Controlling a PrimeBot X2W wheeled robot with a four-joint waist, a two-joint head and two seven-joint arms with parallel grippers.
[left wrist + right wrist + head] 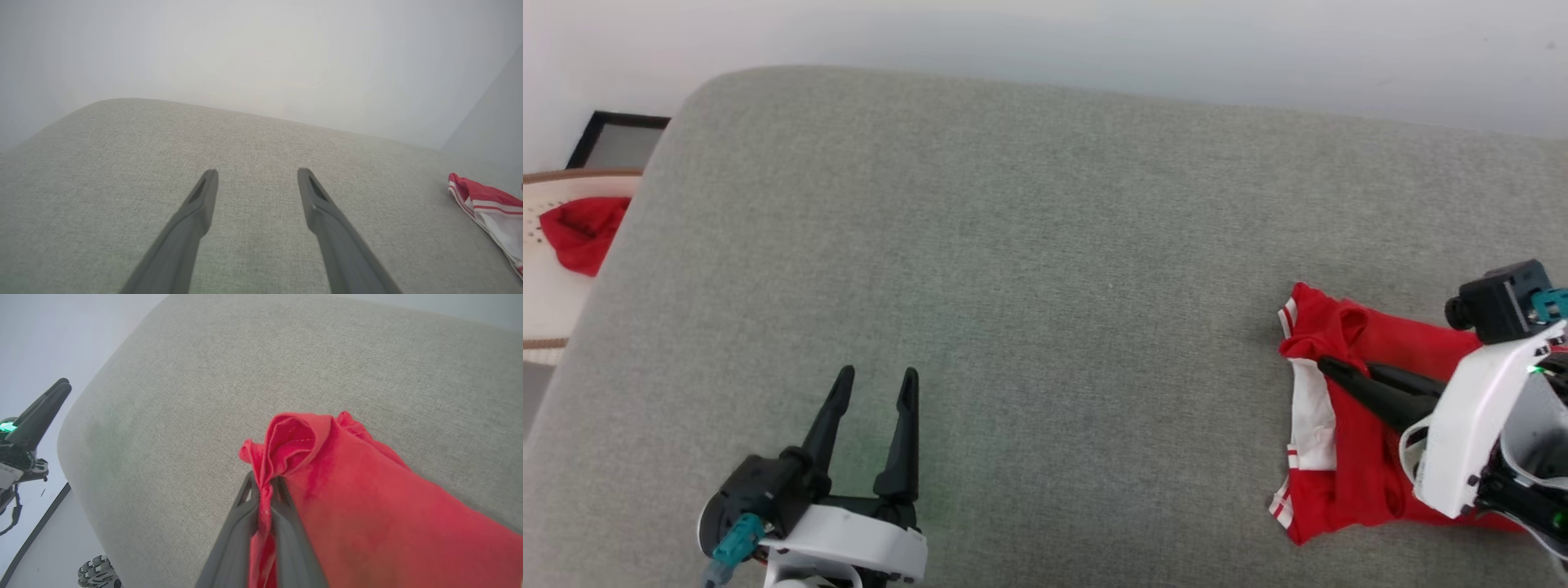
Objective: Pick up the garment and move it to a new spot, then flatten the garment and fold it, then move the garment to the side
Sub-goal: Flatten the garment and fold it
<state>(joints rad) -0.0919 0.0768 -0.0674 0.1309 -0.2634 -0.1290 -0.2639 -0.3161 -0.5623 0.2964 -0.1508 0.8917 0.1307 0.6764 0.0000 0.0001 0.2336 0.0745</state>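
Note:
The garment [1347,457], a red jersey with white panels and red-and-white striped trim, lies bunched on the grey cushion [1045,269] at the right. My right gripper [1327,366] is shut on a pinched fold of its red cloth [286,445]; the right wrist view shows the fabric squeezed between the two fingers [263,486]. A striped corner of the garment [490,204] shows at the right edge of the left wrist view. My left gripper [878,374] stands open over bare cushion at the lower left, far from the garment, with nothing between its fingers [255,173].
A smaller plain red cloth [582,233] lies in a pale basket [539,302] off the cushion's left side, beside a dark frame [617,135]. A pale wall [1094,41] runs behind the cushion. The cushion's rounded left edge [77,457] drops to the floor.

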